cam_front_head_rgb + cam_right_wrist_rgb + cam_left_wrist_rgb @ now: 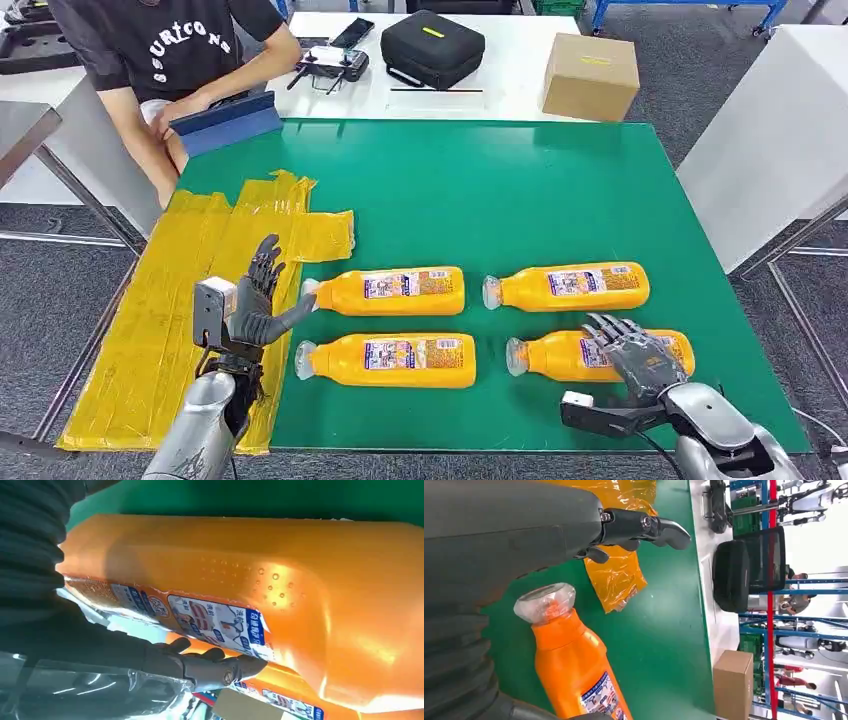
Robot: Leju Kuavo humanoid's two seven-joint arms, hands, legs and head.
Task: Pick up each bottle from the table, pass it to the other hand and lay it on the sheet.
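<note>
Your right hand (640,360) lies on the near right bottle (600,355), fingers straight over it. Your left hand (255,305) hovers over the yellow sheet (150,330), fingers spread, empty.

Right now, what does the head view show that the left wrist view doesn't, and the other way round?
Head view alone: all four orange bottles, the right robot hand on the near right bottle, and the seated person. Left wrist view alone: the clear cap of one bottle close up, and blue shelving beyond the tables. Both: green table, yellow sheet, black case, cardboard box, left robot hand.
</note>
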